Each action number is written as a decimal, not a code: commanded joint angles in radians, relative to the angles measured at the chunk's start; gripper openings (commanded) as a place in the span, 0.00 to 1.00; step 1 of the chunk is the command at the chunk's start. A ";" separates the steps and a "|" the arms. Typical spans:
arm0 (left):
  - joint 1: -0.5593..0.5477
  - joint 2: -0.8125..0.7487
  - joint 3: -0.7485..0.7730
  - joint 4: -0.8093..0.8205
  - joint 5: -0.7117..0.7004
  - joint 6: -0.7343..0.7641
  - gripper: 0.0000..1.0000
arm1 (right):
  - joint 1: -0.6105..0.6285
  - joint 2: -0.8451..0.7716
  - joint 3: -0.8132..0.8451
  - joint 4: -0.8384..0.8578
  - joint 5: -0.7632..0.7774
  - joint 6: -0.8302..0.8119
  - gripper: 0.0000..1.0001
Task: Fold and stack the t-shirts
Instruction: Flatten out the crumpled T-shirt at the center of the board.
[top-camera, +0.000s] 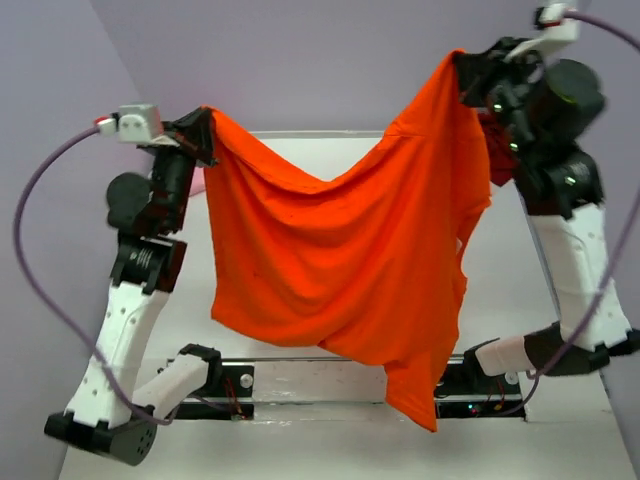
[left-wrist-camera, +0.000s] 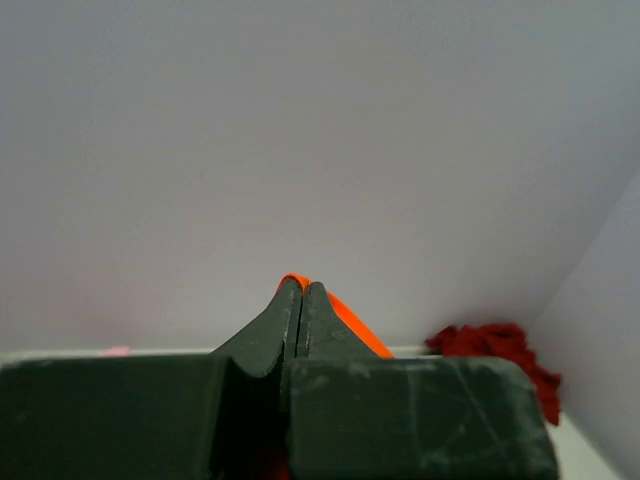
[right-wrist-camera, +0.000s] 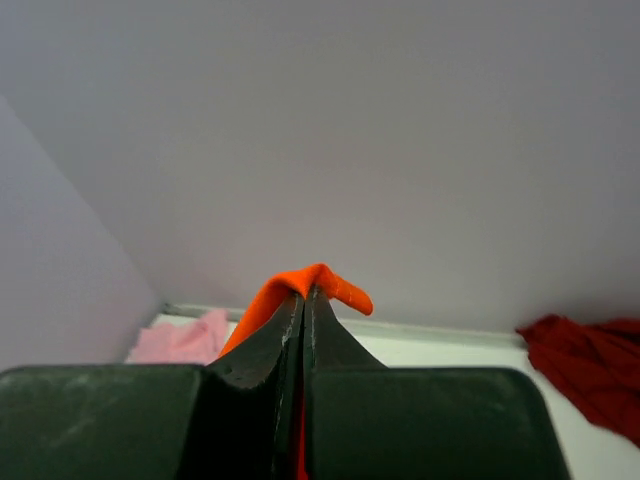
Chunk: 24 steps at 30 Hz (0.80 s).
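The bright orange t-shirt (top-camera: 340, 260) hangs spread in the air between both arms, high above the table, its lowest corner near the front rail. My left gripper (top-camera: 207, 128) is shut on its left upper corner; orange cloth (left-wrist-camera: 345, 318) shows at the fingertips in the left wrist view. My right gripper (top-camera: 465, 68) is shut on its right upper corner, where orange cloth (right-wrist-camera: 318, 283) also pokes out. The dark red t-shirt (left-wrist-camera: 495, 345) lies crumpled at the back right (right-wrist-camera: 590, 365). The light pink t-shirt (right-wrist-camera: 180, 340) lies at the back left, mostly hidden in the top view.
The white table (top-camera: 260, 390) is walled by pale purple panels at the back and sides. The arms' bases and a black rail (top-camera: 300, 380) sit along the near edge. Cables loop beside each arm.
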<state>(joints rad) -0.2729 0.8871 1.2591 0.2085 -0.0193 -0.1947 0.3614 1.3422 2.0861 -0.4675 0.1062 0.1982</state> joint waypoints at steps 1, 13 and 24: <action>0.009 0.117 -0.093 0.132 -0.097 0.067 0.00 | -0.007 0.121 -0.174 0.131 0.121 -0.054 0.00; 0.106 0.742 -0.268 0.466 -0.228 0.132 0.00 | -0.050 0.681 -0.446 0.440 0.164 -0.009 0.00; 0.199 1.050 0.163 0.086 -0.062 -0.012 0.00 | -0.124 0.792 -0.426 0.494 0.138 -0.032 0.00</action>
<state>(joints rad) -0.1017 1.9572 1.2995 0.3626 -0.1226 -0.1448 0.2661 2.1666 1.6218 -0.0864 0.2398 0.1722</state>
